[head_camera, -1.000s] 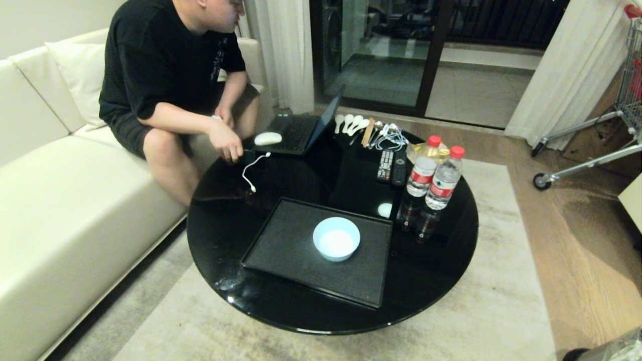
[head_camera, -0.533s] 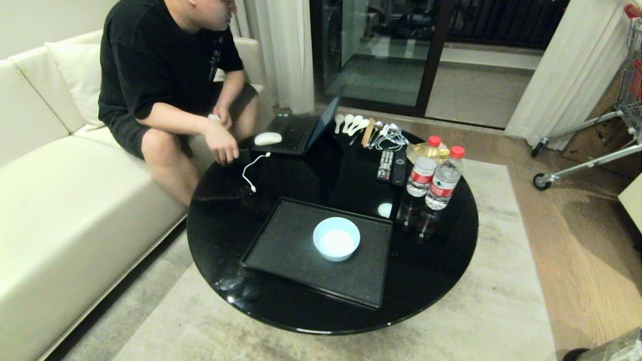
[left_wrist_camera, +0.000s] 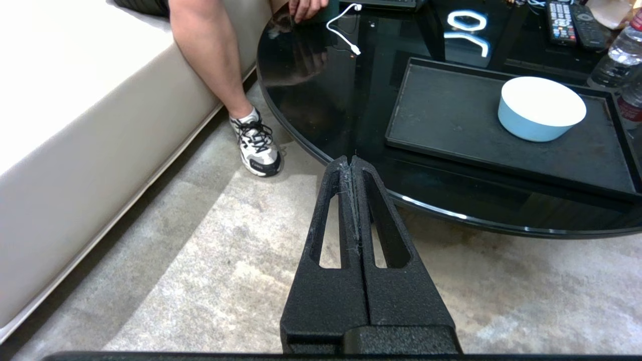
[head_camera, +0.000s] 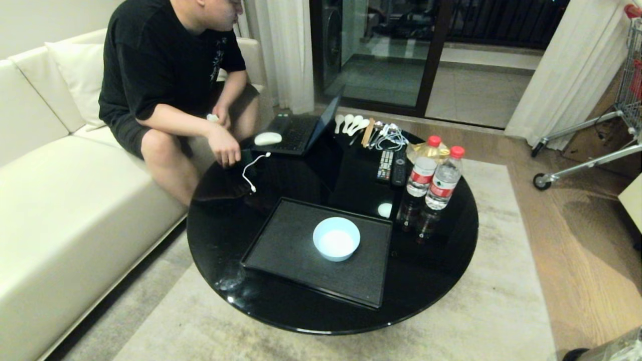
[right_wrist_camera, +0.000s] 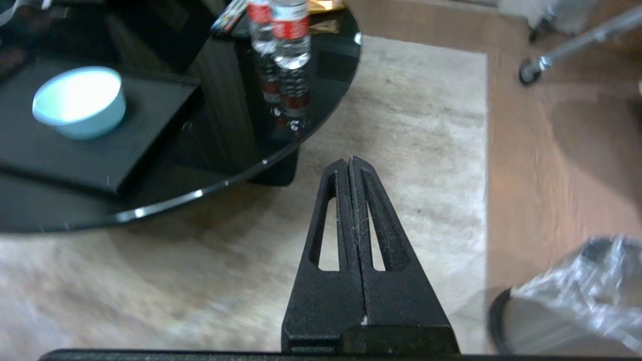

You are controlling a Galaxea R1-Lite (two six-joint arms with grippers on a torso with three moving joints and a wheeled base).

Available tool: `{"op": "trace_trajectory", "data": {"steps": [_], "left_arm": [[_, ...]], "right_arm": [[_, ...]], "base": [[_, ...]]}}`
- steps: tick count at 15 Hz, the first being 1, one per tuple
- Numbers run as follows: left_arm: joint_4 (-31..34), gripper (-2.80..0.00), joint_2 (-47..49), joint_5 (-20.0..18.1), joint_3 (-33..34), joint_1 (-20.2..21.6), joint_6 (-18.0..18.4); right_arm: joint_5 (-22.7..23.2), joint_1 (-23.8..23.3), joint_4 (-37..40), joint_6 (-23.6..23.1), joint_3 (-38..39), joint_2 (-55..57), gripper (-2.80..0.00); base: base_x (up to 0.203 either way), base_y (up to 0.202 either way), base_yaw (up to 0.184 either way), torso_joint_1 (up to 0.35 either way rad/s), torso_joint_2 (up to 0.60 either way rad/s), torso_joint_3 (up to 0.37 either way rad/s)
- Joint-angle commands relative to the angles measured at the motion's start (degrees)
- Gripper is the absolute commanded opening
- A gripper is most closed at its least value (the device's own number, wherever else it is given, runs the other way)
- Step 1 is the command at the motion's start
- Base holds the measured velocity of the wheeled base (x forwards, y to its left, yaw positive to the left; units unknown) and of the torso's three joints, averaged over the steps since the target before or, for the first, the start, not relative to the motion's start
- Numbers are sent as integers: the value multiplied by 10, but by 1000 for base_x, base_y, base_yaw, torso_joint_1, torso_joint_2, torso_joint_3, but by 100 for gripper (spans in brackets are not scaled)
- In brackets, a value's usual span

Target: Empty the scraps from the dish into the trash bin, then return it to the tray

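Head view, dish: small round pale blue bowl (head_camera: 336, 238) with a white inside stands upright, mouth up, on the large flat rectangular black tray (head_camera: 281, 250), toward the tray's 2 o'clock side; being round, it has no long axis.
Head view, tray: lies flat on the round glossy black table (head_camera: 441, 271), its long side running from 10 to 4 o'clock.
Head view, bin: only a bit of crinkly clear liner of the steel trash bin (head_camera: 619, 348) shows at 5 o'clock, on the floor.
Head view, arms: neither is visible.
Head view, person: seated on the cream sofa (head_camera: 55, 200) at 10 o'clock, one hand (head_camera: 224, 149) at the table edge.
Left wrist view, left gripper (left_wrist_camera: 352, 161): clenched on nothing, level over the rug, short of the table rim.
Right wrist view, right gripper (right_wrist_camera: 349, 163): fingers pressed together, empty, over the rug between table and bin.
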Motion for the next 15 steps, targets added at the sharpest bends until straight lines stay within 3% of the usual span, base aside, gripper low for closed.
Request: {"op": "trace_trajectory", "data": {"steps": [1, 15], "left_arm": [[0, -280, 0, 0, 0, 0, 0], [0, -280, 0, 0, 0, 0, 0]], "right_arm": [[15, 0, -1, -9, 0, 0, -280], [15, 0, -1, 4, 0, 0, -280]], "base": [[0, 0, 0, 0, 0, 0], [0, 0, 0, 0, 0, 0]]}}
